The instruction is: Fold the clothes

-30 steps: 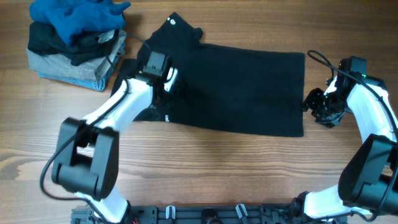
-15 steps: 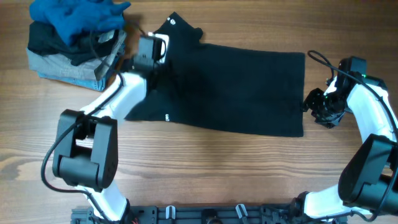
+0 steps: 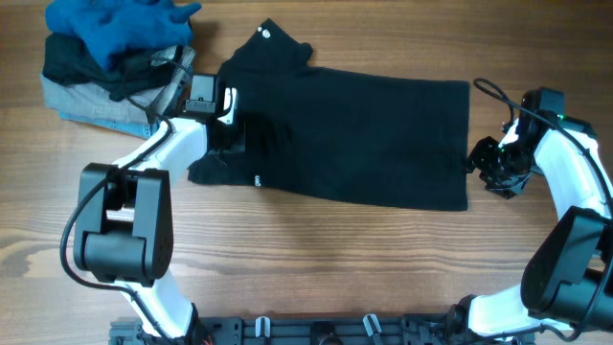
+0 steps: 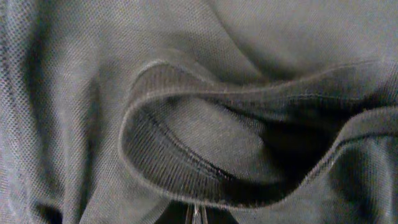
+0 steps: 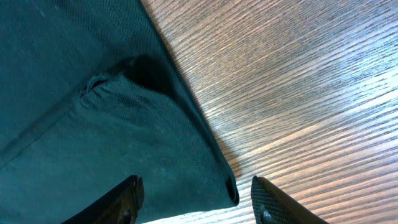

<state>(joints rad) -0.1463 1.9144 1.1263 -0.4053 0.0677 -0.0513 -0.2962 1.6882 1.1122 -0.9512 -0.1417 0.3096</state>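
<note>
A black shirt (image 3: 364, 134) lies spread flat across the middle of the table. My left gripper (image 3: 222, 103) is at the shirt's left end, by the sleeve. The left wrist view is filled with bunched black fabric and a ribbed sleeve hem (image 4: 186, 168). The fingertips (image 4: 194, 215) sit pressed together at the bottom edge, shut on the cloth. My right gripper (image 3: 485, 161) is at the shirt's right edge. In the right wrist view its two fingers (image 5: 196, 199) are spread open over the shirt's hem corner (image 5: 227, 186), holding nothing.
A stack of folded clothes stands at the far left corner, with a blue garment (image 3: 115, 24) on top and jeans (image 3: 101, 103) beneath. It is close beside my left arm. Bare wood table (image 3: 335, 259) runs along the front.
My left gripper has moved left and back from inside the shirt to its left end, and the shirt's left edge has drawn in to the right. The right arm has not moved.
</note>
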